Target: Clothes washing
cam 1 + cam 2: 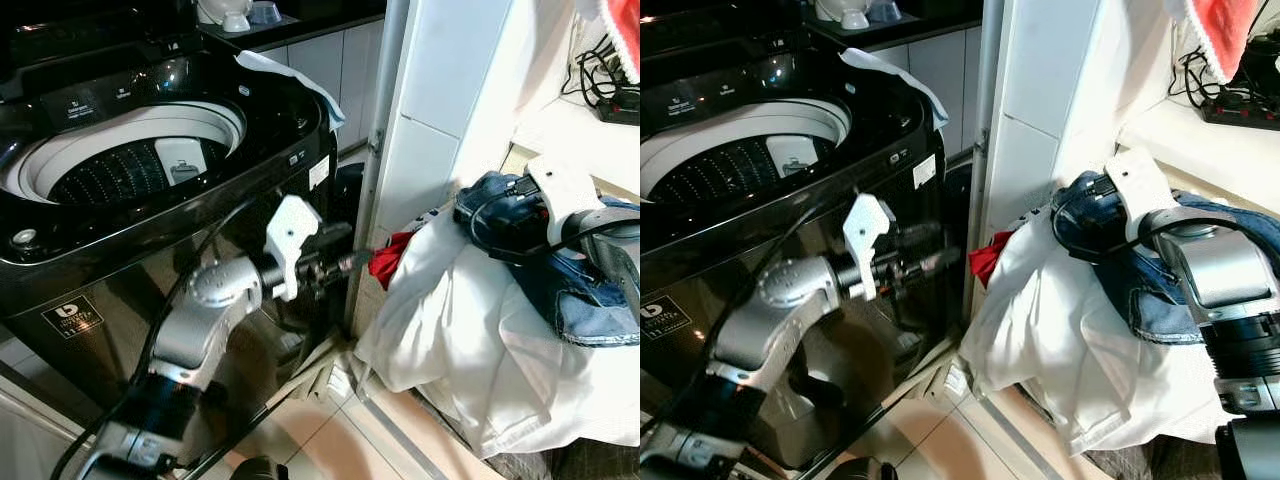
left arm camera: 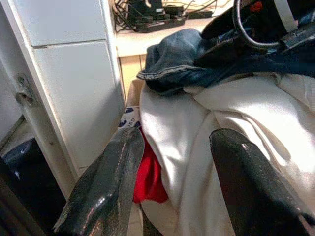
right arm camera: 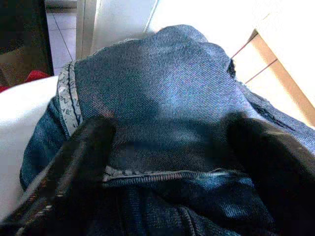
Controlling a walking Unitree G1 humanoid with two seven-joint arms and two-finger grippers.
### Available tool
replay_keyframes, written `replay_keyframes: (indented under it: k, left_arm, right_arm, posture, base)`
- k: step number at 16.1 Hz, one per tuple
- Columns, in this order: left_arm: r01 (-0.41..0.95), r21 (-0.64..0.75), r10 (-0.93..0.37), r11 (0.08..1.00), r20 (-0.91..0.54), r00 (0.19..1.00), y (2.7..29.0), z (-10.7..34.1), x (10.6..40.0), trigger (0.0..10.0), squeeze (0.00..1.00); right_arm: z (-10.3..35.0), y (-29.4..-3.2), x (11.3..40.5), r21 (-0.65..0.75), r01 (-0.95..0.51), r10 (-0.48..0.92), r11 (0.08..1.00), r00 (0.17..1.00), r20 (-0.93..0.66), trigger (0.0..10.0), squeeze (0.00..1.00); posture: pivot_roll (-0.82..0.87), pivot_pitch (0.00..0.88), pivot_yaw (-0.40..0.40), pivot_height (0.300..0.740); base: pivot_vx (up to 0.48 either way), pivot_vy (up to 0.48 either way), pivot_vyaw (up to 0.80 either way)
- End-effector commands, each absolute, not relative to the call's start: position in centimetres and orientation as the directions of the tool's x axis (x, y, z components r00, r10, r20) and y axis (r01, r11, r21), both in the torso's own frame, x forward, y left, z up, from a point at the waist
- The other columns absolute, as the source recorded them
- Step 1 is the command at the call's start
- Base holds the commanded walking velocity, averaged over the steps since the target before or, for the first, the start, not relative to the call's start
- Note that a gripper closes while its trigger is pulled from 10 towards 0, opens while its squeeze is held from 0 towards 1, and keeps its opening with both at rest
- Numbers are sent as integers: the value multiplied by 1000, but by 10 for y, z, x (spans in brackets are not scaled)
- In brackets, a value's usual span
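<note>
Beside open washing machine (image 1: 150,160), clothes pile (image 1: 470,340) against white wall (image 1: 440,110), tiled floor (image 1: 330,440)

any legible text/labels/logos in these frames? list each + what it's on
Nothing can be read in full.
Badge on the washing machine front: a white logo mark with lines of print, too small to read.
White sticker at the washer's corner: print blurred.
Control panel labels: white marks, unreadable.
Packaging by the white garment, left wrist view: blue letters, cut off.
</note>
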State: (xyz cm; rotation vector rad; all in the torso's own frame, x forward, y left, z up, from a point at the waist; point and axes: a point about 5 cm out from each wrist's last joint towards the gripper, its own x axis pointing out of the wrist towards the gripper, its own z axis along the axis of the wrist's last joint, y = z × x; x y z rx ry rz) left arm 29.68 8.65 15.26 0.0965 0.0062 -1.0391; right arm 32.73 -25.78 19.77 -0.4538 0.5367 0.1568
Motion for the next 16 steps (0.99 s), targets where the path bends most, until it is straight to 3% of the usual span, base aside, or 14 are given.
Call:
replay_keyframes:
  k: [1, 2, 8, 16]
  left_arm:
    - [881, 92, -882, 464, -44, 470, 85, 154, 291, 10000, 0]
    - [892, 77, -893, 445, -33, 448, 85, 154, 289, 10000, 0]
    - [949, 21, -949, 315, -18, 315, 85, 153, 273, 10000, 0]
    - [938, 49, -939, 342, -27, 344, 88, 157, 278, 10000, 0]
  right_arm:
    - [187, -270, 321, -369, -245, -14, 897, 817, -576, 353, 0]
    - [187, -272, 320, -374, -244, -20, 895, 815, -579, 0, 0]
    - [187, -274, 320, -382, -245, -23, 891, 817, -577, 0, 0]
    - [187, -274, 322, -381, -245, -17, 892, 823, -567, 0, 0]
  posture:
    - [-7, 0, 21, 740]
    - [-7, 0, 21, 740]
    - [-8, 0, 39, 740]
    - [6, 0, 23, 740]
  base:
    - [0, 0, 0]
    - [0, 0, 0]
    - [0, 0, 0]
    - [0, 0, 0]
